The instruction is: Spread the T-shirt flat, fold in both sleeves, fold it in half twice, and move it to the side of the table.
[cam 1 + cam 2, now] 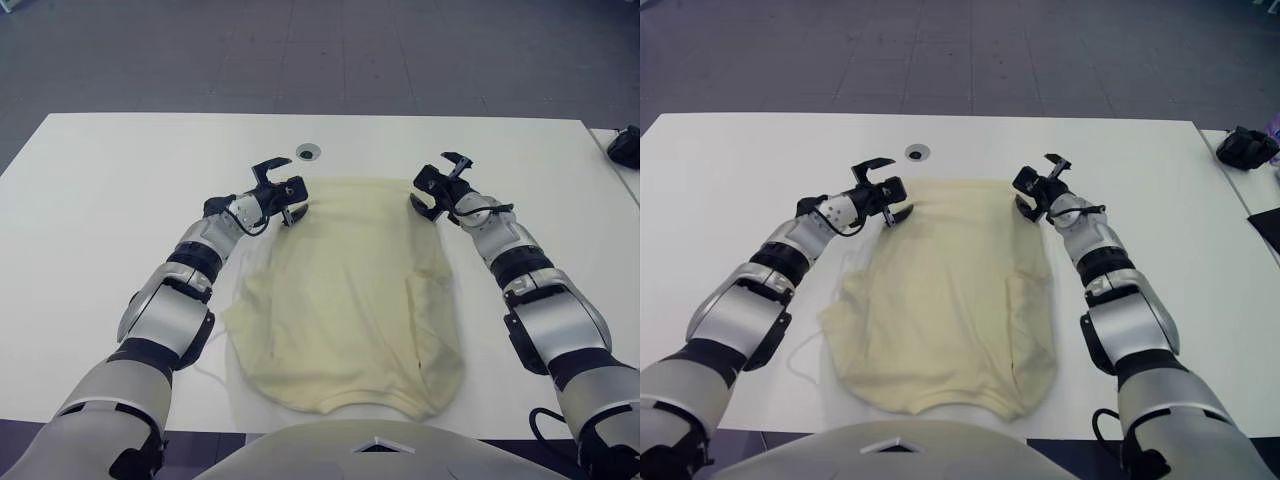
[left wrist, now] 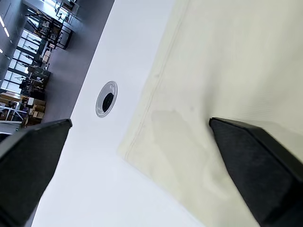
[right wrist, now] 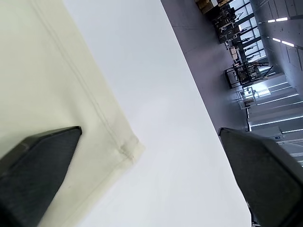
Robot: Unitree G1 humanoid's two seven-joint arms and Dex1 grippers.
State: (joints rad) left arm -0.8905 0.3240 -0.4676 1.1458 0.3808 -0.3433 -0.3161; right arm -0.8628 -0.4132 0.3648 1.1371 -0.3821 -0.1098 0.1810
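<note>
The left gripper (image 1: 284, 190) was held just on the near side of the cable port (image 1: 308, 151), its fingers apart at the left hem corner of the T-shirt (image 1: 350, 290). The T-shirt was laid mostly flat on the table (image 1: 120, 180), from just beside the port back toward the robot, hem far and neck near. A lengthwise crease along its right side suggested that sleeve was tucked in, while the left sleeve bulged outward. The right gripper (image 1: 440, 182), well right of the port, was held spread open at the other hem corner. Spreading was judged nearly done; the left sleeve, both halvings and the move aside were judged left.
</note>
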